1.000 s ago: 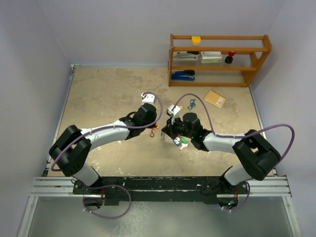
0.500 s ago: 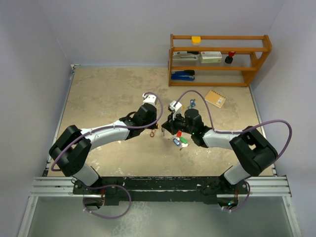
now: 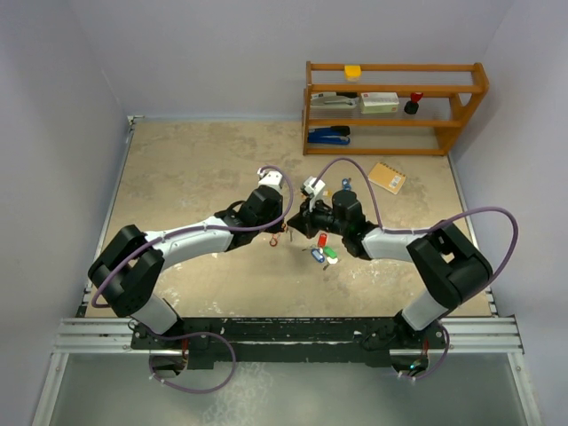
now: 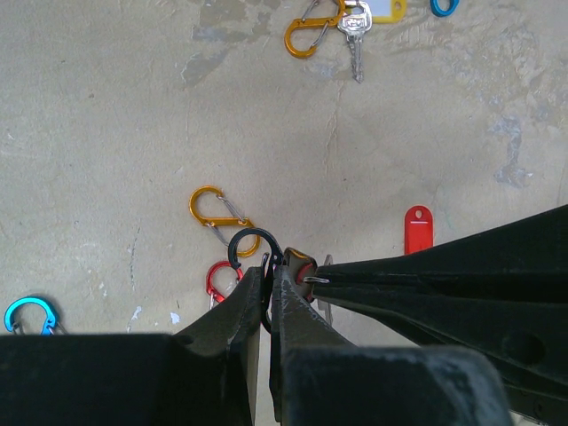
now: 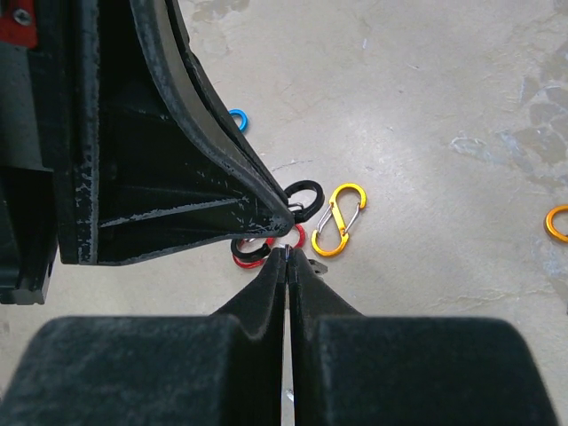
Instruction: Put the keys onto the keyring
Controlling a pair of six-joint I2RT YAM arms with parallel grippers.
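Note:
My left gripper [image 4: 269, 266] is shut on a black S-shaped clip [image 4: 253, 244], whose open hook sticks out past the fingertips. My right gripper [image 5: 289, 253] is shut on a thin metal piece, apparently a key's small ring [image 4: 316, 280], and holds it against the black clip [image 5: 306, 191]. Both grippers meet mid-table in the top view, left [image 3: 277, 222] and right [image 3: 298, 224]. A loose red tag [image 3: 322, 240] lies on the table, with blue-tagged [image 3: 317, 256] and green-tagged [image 3: 330, 253] keys beside it. The red tag [image 4: 418, 229] also shows in the left wrist view.
Loose clips lie under the grippers: yellow [image 4: 219, 216], red [image 4: 222, 280], blue [image 4: 27, 315]. An orange clip [image 4: 311, 34] with a key [image 4: 355, 40] and a yellow tag lies farther off. A wooden shelf [image 3: 395, 106] and a notepad [image 3: 387, 177] are at the back right.
My right gripper has moved slightly toward the back of the table, still at the left gripper's tip. The left arm has hardly moved.

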